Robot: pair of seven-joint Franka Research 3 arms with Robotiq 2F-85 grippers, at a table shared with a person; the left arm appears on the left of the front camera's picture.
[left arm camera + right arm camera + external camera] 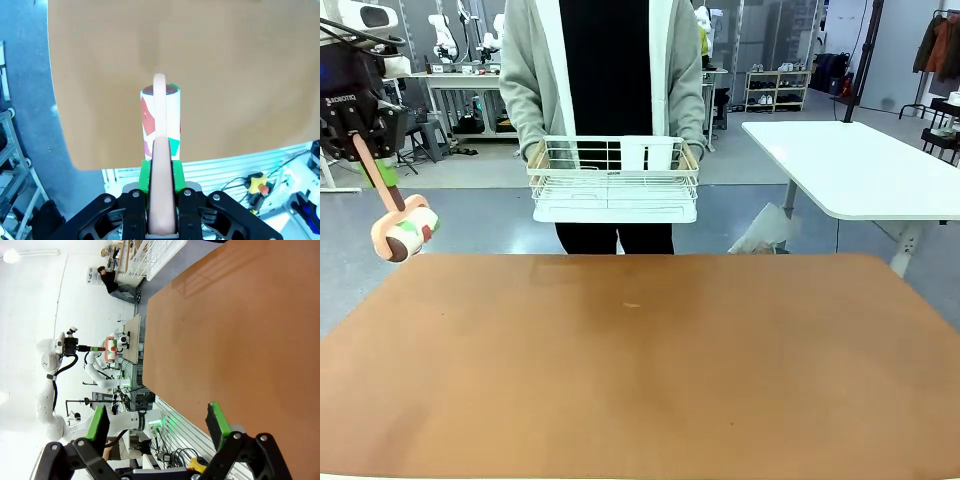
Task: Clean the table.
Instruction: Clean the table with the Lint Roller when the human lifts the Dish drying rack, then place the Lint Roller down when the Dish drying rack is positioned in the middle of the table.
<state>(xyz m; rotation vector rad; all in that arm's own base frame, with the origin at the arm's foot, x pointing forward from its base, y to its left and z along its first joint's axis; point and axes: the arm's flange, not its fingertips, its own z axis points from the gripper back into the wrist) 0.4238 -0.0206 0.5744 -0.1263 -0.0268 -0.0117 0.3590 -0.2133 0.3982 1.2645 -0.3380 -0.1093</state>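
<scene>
One reddish-brown table (640, 380) spans the foreground. Beyond its far edge a person holds a white wire rack (613, 185). Right pincer (157, 422) released, fingers spread. Left pincer (161, 170) clenched on a lint roller (405, 230), raised near the table's far-left corner.

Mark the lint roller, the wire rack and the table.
lint roller (405, 230), front view, on its patterned roll.
wire rack (612, 190), front view, on its front wall.
table (650, 380), front view, on its bare reddish-brown top.
</scene>
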